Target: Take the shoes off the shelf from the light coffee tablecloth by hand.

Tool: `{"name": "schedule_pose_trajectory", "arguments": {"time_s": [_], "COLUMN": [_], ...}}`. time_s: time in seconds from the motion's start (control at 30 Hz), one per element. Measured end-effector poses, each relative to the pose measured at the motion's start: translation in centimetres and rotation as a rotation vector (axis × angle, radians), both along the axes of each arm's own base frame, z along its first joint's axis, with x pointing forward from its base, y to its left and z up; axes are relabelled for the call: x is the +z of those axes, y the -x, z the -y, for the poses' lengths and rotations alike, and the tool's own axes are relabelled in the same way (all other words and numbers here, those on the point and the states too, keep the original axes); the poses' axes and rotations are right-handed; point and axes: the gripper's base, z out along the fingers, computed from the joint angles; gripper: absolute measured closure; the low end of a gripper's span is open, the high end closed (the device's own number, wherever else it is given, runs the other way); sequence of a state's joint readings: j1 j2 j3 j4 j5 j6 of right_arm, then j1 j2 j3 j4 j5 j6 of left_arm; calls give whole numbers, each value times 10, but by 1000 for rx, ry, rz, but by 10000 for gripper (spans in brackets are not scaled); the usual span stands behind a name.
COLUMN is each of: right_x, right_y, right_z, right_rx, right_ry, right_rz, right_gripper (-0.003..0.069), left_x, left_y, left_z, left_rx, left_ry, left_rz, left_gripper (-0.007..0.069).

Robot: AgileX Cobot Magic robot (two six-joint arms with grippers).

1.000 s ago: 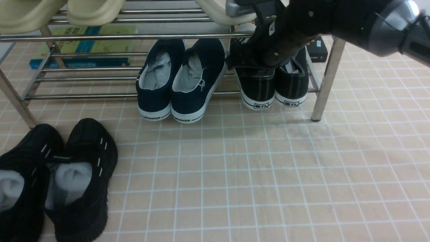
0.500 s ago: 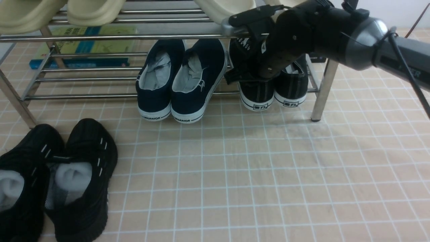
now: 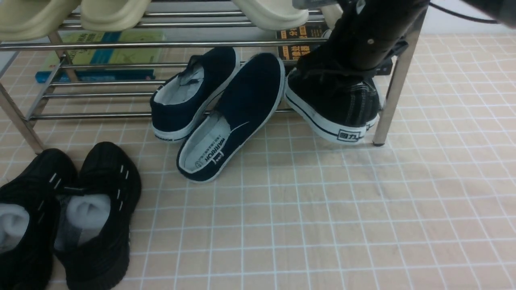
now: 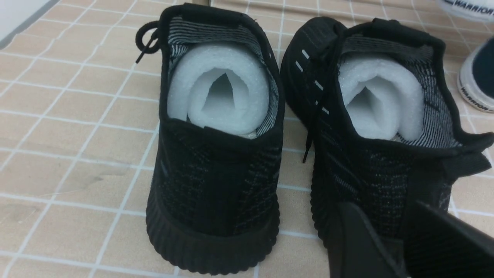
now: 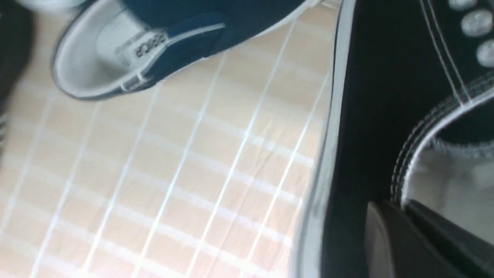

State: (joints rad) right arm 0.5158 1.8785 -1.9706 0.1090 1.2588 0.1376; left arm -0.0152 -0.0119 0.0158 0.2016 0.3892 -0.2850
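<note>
Right wrist view: R claw (image 5: pixel 397 210) tight on collar of blk canvas shoe (image 5: pixel 370 96)

We are seeing soft, even light falling on the light coffee tablecloth (image 3: pixel 322 209), a faint shadow pooling just in front of the shelf (image 3: pixel 121 43), glare streaking its steel; the right wrist view is smearing with motion blur.
</note>
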Motion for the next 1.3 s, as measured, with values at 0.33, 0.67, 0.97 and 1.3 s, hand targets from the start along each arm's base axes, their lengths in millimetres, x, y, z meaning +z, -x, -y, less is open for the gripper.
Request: {"name": "schedule_pose_trajectory", "arguments": {"time_s": [0.33,0.67,0.97,1.3], "right_x": [10,59,57,-24], "right_y": [7,39,98,137], "right_z": [1,16,5,-37], "right_rx": [7,19,160,192], "right_ry": [-19,-113,-151,46], "right_rz": [11,103,32,-206], "right_gripper": [654,650,647,645], "left_x": [0,0,0,0], "left_y": [0,0,0,0], "left_z": [0,0,0,0], "left_rx": [0,0,0,0], "left_ry": [0,0,0,0], "left_rz": [0,0,0,0], "left_gripper": [391,384,384,384]}}
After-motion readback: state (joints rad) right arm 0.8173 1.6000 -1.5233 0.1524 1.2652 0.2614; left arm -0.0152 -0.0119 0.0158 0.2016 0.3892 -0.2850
